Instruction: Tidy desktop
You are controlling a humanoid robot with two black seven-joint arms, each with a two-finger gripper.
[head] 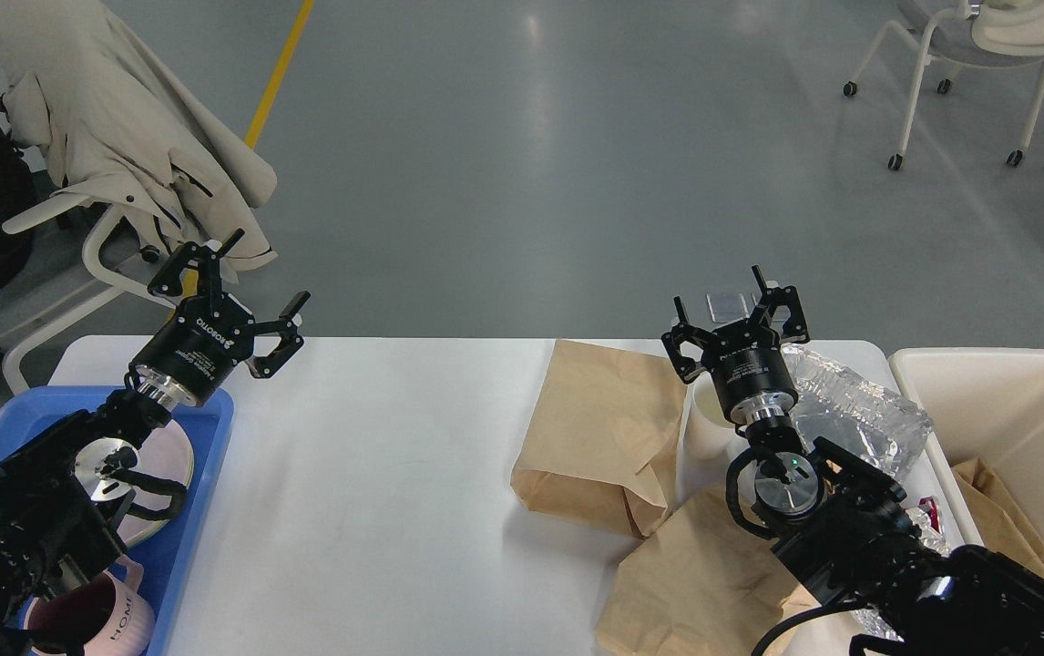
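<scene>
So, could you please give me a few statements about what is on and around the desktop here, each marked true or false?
1. A brown paper bag lies on the desktop. True.
2. The blue tray sits at the right end. False: it is at the left end.
3. The left gripper holds a cup. False: its jaws are open and empty.
4. The beige bin stands beside the right end. True.

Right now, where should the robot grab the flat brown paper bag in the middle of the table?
Probably the brown paper bag's near left corner, coming from above with the right hand. The bag lies flat on the desktop, so only an edge can be pinched, and that corner is bare, while its right side is crowded by a white cup and another bag.
</scene>
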